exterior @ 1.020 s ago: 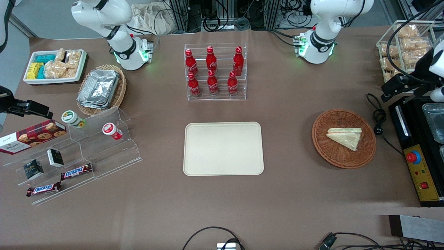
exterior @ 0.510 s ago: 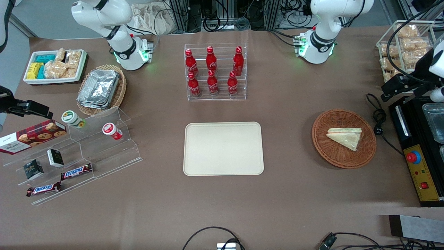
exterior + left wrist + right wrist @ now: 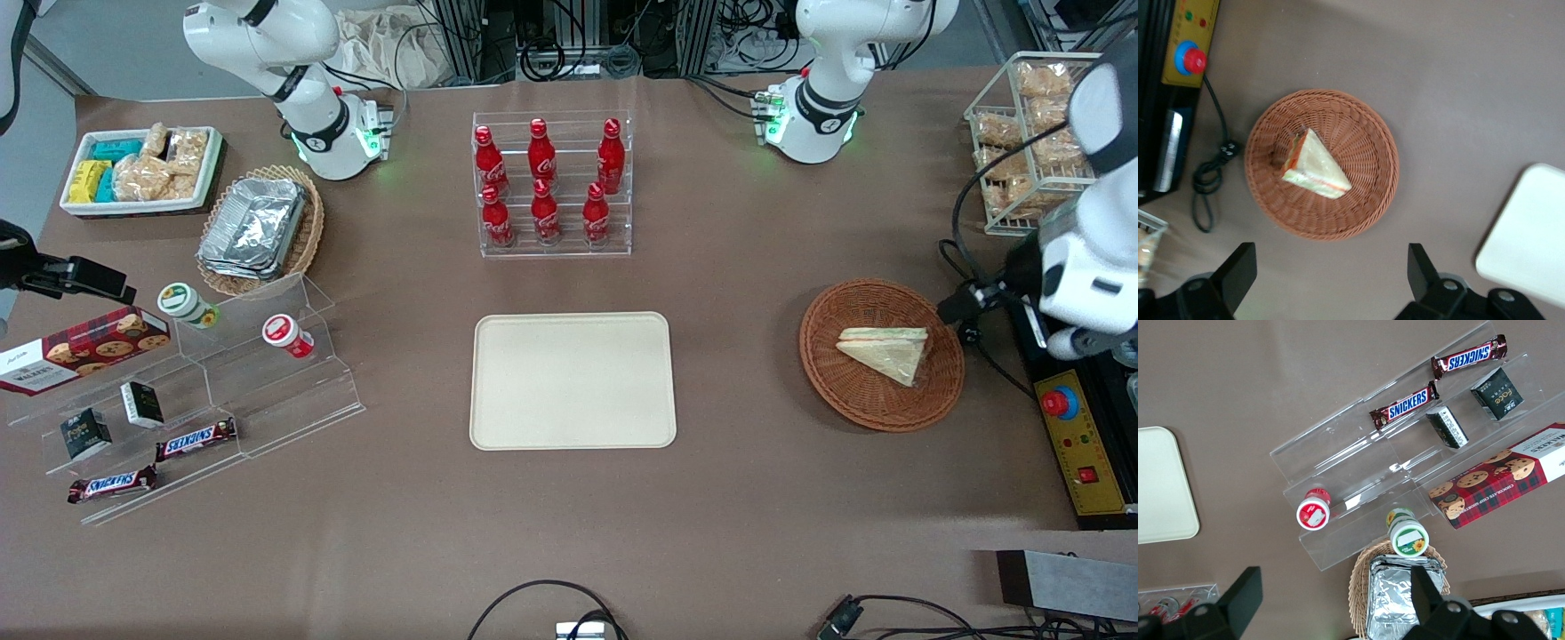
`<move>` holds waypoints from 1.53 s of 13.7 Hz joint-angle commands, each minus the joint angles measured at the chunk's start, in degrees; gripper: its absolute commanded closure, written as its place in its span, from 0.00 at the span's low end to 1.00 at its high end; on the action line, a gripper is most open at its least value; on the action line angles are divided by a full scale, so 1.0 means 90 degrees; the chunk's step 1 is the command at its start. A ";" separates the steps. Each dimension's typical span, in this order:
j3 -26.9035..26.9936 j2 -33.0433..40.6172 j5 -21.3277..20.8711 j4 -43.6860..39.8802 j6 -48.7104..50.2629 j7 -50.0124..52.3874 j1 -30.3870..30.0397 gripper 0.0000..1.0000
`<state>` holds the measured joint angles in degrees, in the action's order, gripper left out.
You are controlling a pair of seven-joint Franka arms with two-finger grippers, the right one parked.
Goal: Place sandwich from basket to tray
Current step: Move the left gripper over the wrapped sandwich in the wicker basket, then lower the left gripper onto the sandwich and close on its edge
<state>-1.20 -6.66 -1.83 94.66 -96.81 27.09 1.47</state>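
The gripper [image 3: 1330, 277] hung above the table [image 3: 756, 498] at the working arm's end, close by the basket [image 3: 827, 391] and not over its middle. Its two black fingers [image 3: 1238, 273] were spread wide apart, with nothing between them and nothing touching them.

The sandwich [image 3: 887, 350] lay in the basket, on the half toward the working arm's end. It lay flat in its clear wrap, and the green and orange-red filling showed along one long cut edge. In the wrist view the sandwich [image 3: 1313, 167] sat a little off the middle of the basket [image 3: 1365, 220].

The tray [image 3: 573, 380] lay flat near the middle of the table, well apart from the basket and toward the parked arm's end from it. It held nothing. Two rounded corners of the tray [image 3: 1531, 233] showed in the wrist view.

A coiled black cable [image 3: 1208, 193] lay on the table just beside the basket. Next to it stood a black and yellow control box [image 3: 1080, 444] with a red button [image 3: 1190, 59]. A clear rack of red bottles [image 3: 553, 182] stood farther from the front camera than the tray.
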 commanded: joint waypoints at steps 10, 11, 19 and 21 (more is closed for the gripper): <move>0.0475 0.0369 0.0504 0.3574 -0.4222 0.1561 0.0091 0.00; 0.0475 0.0301 0.0622 0.3632 -0.4359 0.1570 0.0091 0.00; 0.0475 0.0017 0.0780 0.4062 -0.4673 0.2010 -0.0387 0.00; 0.0475 -0.0071 0.0770 0.4111 -0.4692 0.2010 -0.0494 0.00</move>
<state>3.32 -6.96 4.60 130.65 -137.64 44.27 -2.08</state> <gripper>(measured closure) 0.000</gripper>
